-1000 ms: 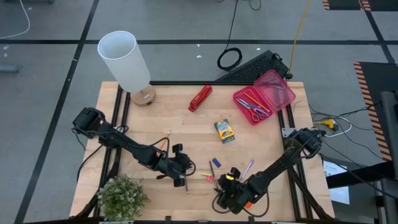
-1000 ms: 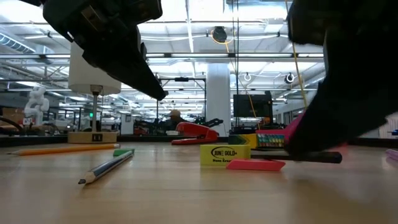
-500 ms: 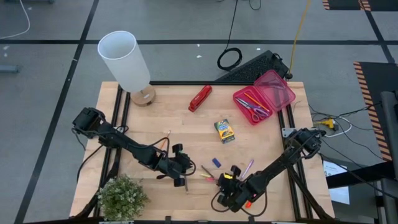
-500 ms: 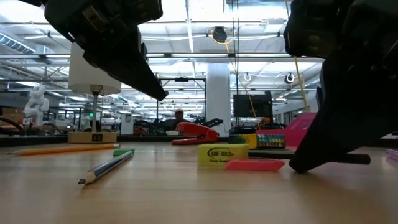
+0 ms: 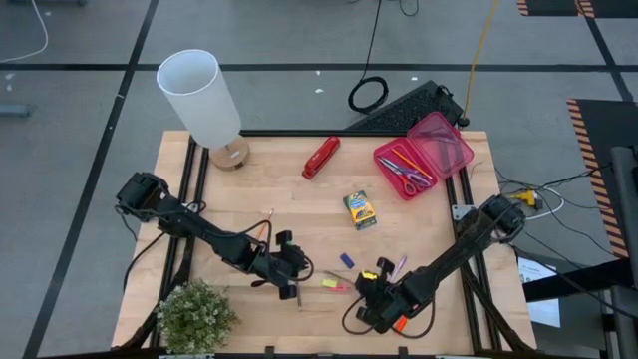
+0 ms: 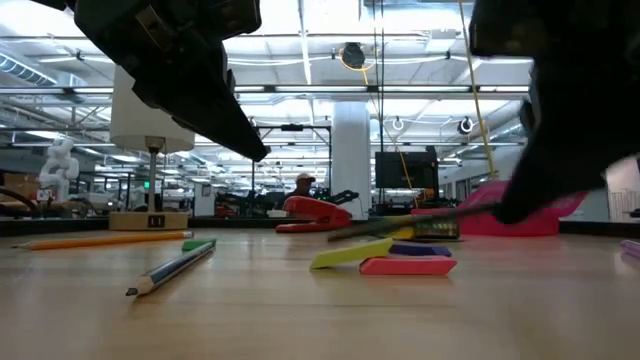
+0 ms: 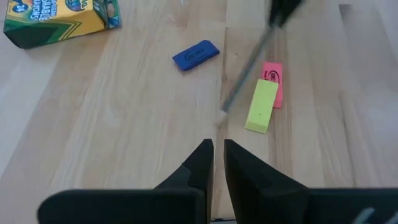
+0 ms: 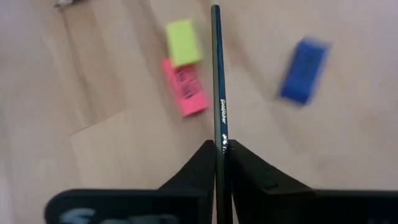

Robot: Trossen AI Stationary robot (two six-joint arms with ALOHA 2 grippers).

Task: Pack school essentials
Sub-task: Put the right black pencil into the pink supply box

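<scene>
gripping a dark pencil [image 8: 216,81], right gripper [image 8: 217,148] above erasers [image 8: 186,68]

1. Two dark, slim, multi-jointed arms with rounded black joint housings.
2. Thin black cable looped beside left gripper [image 5: 289,279]; orange pencil on the table near its wrist.
3. Yellow patch on right gripper [image 5: 371,291] housing; orange-red thing on the table under it.
4. Fingers [image 7: 200,165] matte black, wedge-shaped, tapering to narrow flat tips.
5. Broad black crossbar behind fingers.
</scene>
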